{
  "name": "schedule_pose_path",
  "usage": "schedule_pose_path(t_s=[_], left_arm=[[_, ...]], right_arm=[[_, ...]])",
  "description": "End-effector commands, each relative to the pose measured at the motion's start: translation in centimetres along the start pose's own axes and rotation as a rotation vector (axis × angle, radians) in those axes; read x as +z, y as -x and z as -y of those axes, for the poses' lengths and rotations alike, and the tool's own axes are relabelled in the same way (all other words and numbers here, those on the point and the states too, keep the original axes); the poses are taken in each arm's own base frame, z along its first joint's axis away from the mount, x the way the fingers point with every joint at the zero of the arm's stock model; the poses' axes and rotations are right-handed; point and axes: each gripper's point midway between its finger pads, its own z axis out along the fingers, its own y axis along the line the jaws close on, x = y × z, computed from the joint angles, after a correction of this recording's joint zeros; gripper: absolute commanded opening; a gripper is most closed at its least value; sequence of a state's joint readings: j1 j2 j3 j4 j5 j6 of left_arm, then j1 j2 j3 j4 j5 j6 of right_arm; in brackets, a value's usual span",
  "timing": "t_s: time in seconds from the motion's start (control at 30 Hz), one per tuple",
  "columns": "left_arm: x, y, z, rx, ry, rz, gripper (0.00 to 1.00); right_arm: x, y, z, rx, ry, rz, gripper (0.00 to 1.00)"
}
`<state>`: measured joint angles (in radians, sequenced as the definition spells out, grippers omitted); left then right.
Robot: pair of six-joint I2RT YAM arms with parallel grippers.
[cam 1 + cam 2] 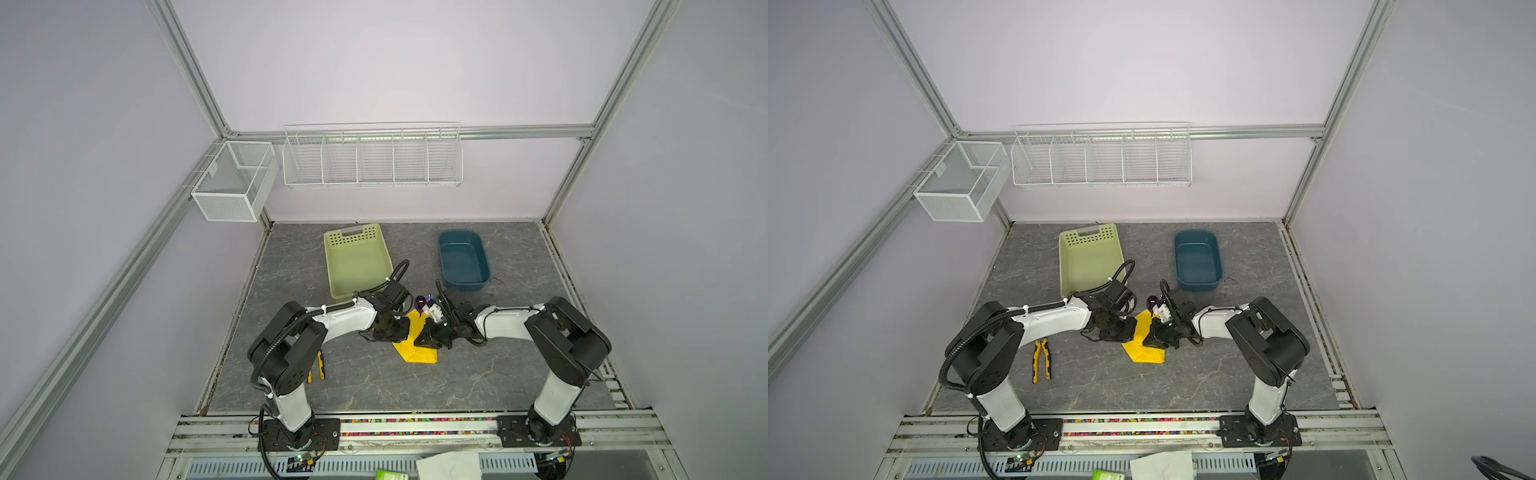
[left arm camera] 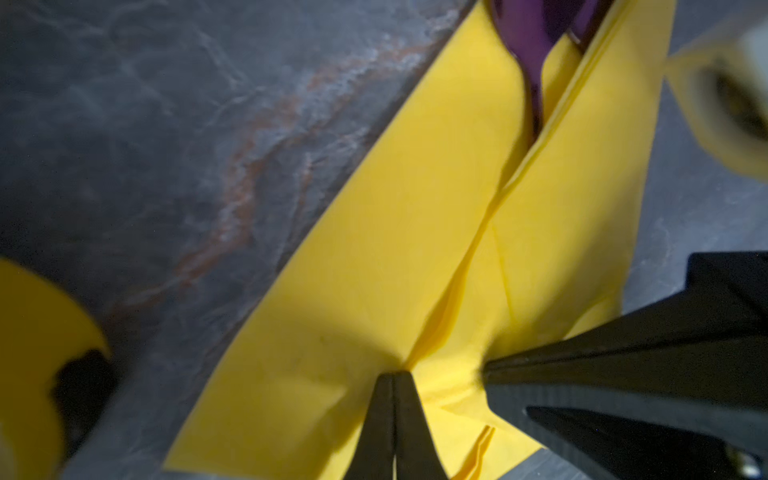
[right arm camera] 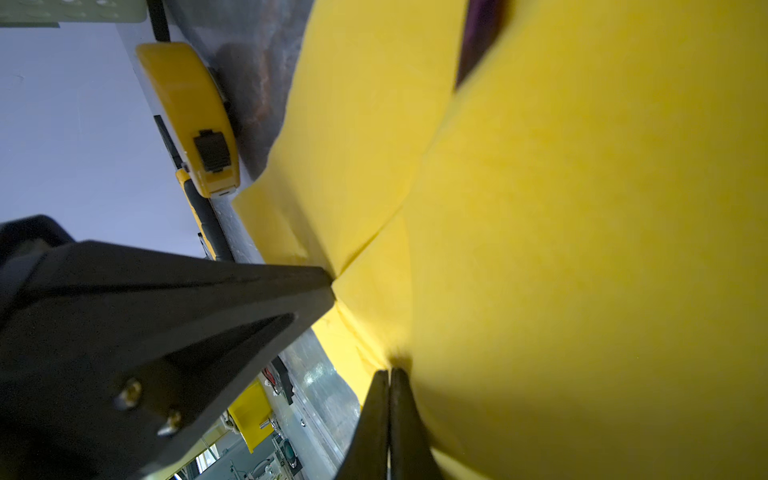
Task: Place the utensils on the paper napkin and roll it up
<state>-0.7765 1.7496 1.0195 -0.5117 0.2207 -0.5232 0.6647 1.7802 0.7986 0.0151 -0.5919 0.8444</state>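
Lying near the middle of the tabletop: the paper napkin, folded into a narrow band over the utensils, with only the purplish heads poking out at the 12 o'clock end in both top views. Long axis running roughly 12 to 6 o'clock.

Reaching in from 9 o'clock, the left hand, clenched, tips pressed onto the paper right at the fold seam. Reaching in from 3 o'clock, the right hand, likewise clenched, tips against the same band, just beside the left. Cannot tell whether either nips a ply between its tips.

Equally near, both touching the band on the 6 o'clock side of the heads.

Judged as mid-roll. Next, probably turning the band across its long axis, toward 3 or 9 o'clock, with the utensils trapped inside.
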Motion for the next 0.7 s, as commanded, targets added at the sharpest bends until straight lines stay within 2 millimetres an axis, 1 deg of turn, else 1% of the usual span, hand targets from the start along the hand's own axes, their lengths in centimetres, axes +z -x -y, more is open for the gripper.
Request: schedule_pose_path(t_s=[0.0, 0.07, 0.17, 0.3, 0.5, 0.67], left_arm=[[-2.6, 1.7, 1.1, -0.01, -0.019, 0.063, 0.0], [-2.9, 2.0, 2.2, -0.008, -0.069, 0.071, 0.0], [-2.8, 2.0, 3.4, -0.017, -0.133, 0.062, 0.0], [-2.1, 1.8, 4.0, -0.022, -0.166, 0.044, 0.0], [-0.2, 0.9, 3.6, -0.03, -0.177, -0.004, 0.0], [1.2, 0.2, 2.5, -0.049, -0.138, -0.029, 0.0]], right_arm=[[0.6, -0.9, 2.0, 0.029, -0.073, -0.028, 0.07], [0.6, -0.9, 2.0, 0.029, -0.074, -0.027, 0.07], [0.5, -0.8, 1.9, 0.026, -0.071, -0.025, 0.07], [0.5, -0.7, 1.9, 0.025, -0.071, -0.019, 0.07], [0.4, -0.7, 1.7, 0.021, -0.067, -0.017, 0.07], [0.3, -0.7, 1.6, 0.02, -0.065, -0.014, 0.07]])
